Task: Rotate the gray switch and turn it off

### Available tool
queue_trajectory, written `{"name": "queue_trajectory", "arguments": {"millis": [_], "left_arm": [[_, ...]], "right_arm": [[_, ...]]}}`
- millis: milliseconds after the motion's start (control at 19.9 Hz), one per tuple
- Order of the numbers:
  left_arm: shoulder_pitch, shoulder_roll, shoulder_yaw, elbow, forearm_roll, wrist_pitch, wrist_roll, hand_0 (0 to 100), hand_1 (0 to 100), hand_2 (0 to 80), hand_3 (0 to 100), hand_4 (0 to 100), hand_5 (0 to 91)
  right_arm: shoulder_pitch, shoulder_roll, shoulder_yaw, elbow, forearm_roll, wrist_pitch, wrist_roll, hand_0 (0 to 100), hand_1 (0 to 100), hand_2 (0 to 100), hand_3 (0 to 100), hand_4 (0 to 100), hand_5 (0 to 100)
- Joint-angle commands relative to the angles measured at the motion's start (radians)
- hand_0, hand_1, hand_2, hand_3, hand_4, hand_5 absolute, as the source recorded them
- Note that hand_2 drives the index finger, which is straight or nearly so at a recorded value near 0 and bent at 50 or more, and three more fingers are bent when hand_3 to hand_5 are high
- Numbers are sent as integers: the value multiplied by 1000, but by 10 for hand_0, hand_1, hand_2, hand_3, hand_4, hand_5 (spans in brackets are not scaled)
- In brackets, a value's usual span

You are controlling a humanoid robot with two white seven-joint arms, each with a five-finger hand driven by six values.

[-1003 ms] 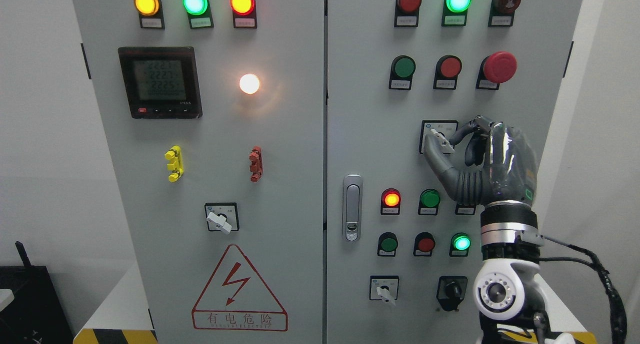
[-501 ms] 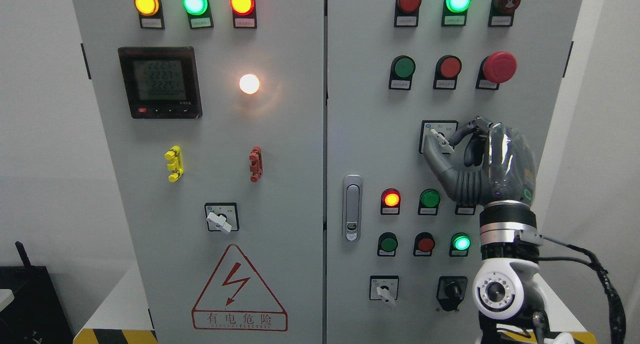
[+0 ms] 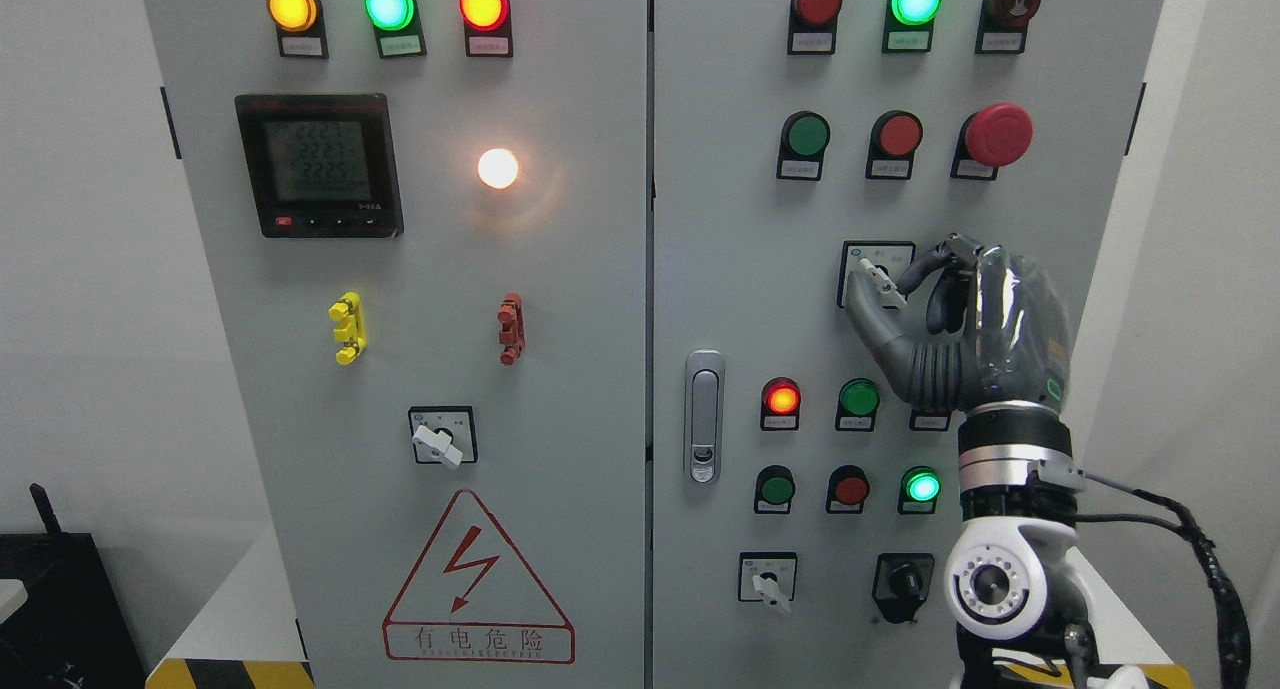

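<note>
The gray rotary switch (image 3: 882,278) sits on a square plate (image 3: 856,257) on the cabinet's right door, its pale handle slanting from upper left to lower right. My right hand (image 3: 893,287) reaches up from the lower right. Its thumb presses the handle from below left and a curled finger closes on it from the right. The other fingers are folded behind. The hand hides the plate's lower right part. My left arm does not show.
Lit lamps and push buttons cover both doors, with a red mushroom stop button (image 3: 996,134) above the hand. A door latch (image 3: 704,415) lies left of it. Two more gray switches (image 3: 441,442) (image 3: 768,581) and a black knob (image 3: 903,579) sit lower down.
The hand and the switch handle have not moved; the grip is the same.
</note>
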Motion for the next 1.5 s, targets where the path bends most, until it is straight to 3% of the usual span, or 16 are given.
{"name": "queue_trajectory", "arguments": {"millis": [0,1454], "left_arm": [[-9,-1,8,-25,20,-1,-1,120,389,0,0,0,0],[-9,-1,8,-25,20,-1,-1,120,389,0,0,0,0]], "right_arm": [[1,1,1,0,0,1,1,293,499,664,1000,1000,1000],[-1,7,13,9,-2,13,1,374,482,686,1000,1000,1000]]}}
